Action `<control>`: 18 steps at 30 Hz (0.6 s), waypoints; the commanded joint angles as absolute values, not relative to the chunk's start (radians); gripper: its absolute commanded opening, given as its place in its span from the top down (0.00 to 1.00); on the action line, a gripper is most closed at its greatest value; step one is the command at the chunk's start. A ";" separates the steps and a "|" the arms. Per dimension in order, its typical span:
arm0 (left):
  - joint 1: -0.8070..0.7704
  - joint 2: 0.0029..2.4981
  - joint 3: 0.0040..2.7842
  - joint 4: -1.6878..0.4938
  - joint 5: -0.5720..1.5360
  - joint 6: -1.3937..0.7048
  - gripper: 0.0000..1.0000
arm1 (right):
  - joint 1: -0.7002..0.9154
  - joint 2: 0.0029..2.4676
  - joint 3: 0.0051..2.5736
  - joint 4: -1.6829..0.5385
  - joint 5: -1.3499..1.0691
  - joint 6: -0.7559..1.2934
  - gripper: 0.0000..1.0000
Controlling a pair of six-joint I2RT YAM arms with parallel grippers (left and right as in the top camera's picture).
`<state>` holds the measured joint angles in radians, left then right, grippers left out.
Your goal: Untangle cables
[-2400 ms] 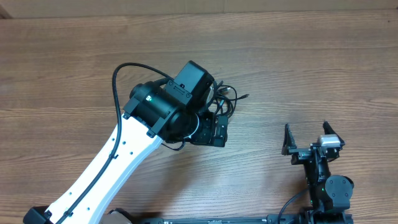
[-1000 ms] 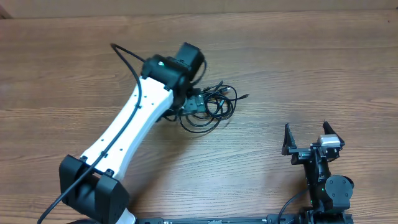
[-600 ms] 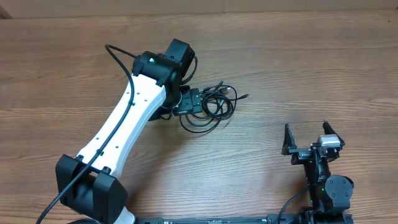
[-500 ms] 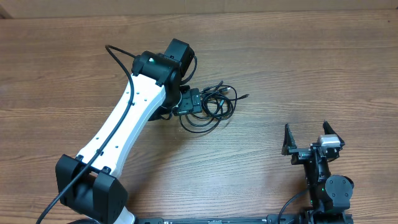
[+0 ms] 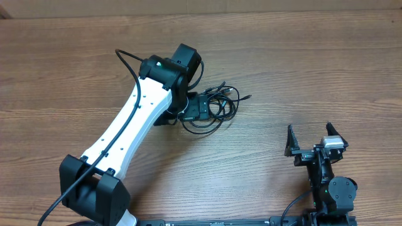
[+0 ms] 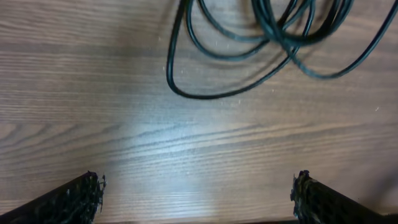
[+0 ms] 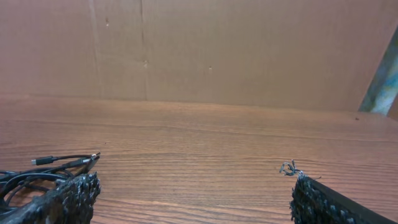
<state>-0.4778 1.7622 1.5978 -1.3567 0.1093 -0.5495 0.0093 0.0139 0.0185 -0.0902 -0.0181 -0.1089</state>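
Note:
The cables (image 5: 218, 102) lie as one tangle of thin black loops on the wooden table, with a plug end (image 5: 247, 96) sticking out to the right. My left gripper (image 5: 192, 112) hangs open over the tangle's left edge. In the left wrist view the cables (image 6: 290, 45) loop across the top, clear of my left gripper (image 6: 196, 194), which has only bare wood between its fingers. My right gripper (image 5: 309, 140) stands open near the front right, far from the tangle. In the right wrist view the cables (image 7: 42, 161) show at the far left, beyond my right gripper (image 7: 196, 194).
The white left arm (image 5: 129, 135) reaches diagonally from the front left, with its own thicker black wire (image 5: 125, 59) arching above it. A brown cardboard wall (image 7: 199, 50) stands behind the table's far edge.
My left wrist has shifted a little to the right and nearer the front since half a second ago. The cables and the right arm have not moved.

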 commanded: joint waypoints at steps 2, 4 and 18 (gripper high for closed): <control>-0.504 1.762 1.544 -1.357 0.140 -0.512 0.00 | 0.018 0.003 0.008 -0.084 -0.009 -0.113 0.00; -0.506 1.762 1.532 -1.355 0.140 -0.512 0.00 | 0.018 0.003 0.008 -0.084 -0.009 -0.113 0.00; -0.506 1.762 1.528 -1.304 0.139 -0.521 0.00 | 0.018 0.003 0.008 -0.084 -0.009 -0.113 0.00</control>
